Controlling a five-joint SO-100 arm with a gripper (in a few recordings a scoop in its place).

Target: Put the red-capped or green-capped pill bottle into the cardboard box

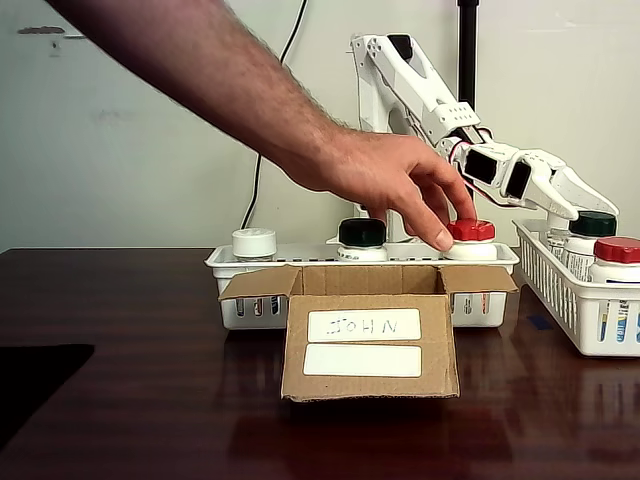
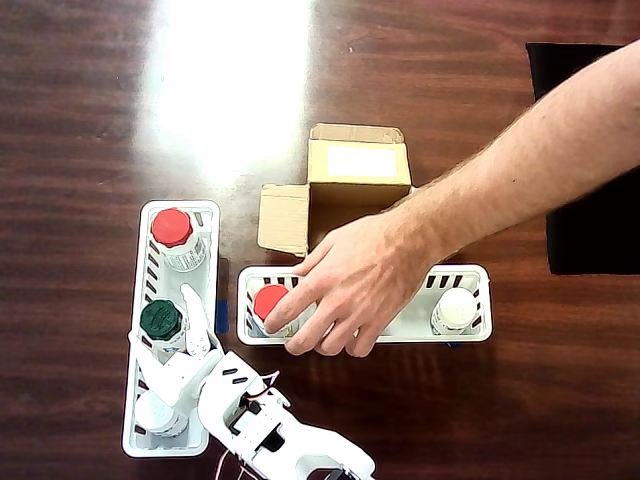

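The cardboard box [image 1: 370, 340] [image 2: 358, 185] stands open at the table's middle, flaps spread, "JOHN" on its front label. Behind it a white basket [image 1: 228, 265] [image 2: 470, 335] holds a red-capped bottle [image 1: 471, 231] [image 2: 268, 300], a dark green-capped bottle [image 1: 362, 233] and a white-capped bottle [image 1: 254, 243] [image 2: 457, 308]. A person's hand [image 1: 390, 175] [image 2: 360, 280] reaches in, fingertips on that red cap. My gripper [image 1: 580, 203] [image 2: 172, 345] hangs open over a second basket [image 1: 560, 290] [image 2: 140, 290], its fingers on either side of a green-capped bottle [image 1: 592, 224] [image 2: 160, 319], just above it.
The second basket also holds a red-capped bottle [image 1: 618, 250] [image 2: 172, 227] and a white-capped one [image 2: 155, 412]. A black mat [image 1: 40, 380] [image 2: 590, 150] lies at the table's edge. The person's forearm crosses above the box. Dark wood lies bare in front of the box.
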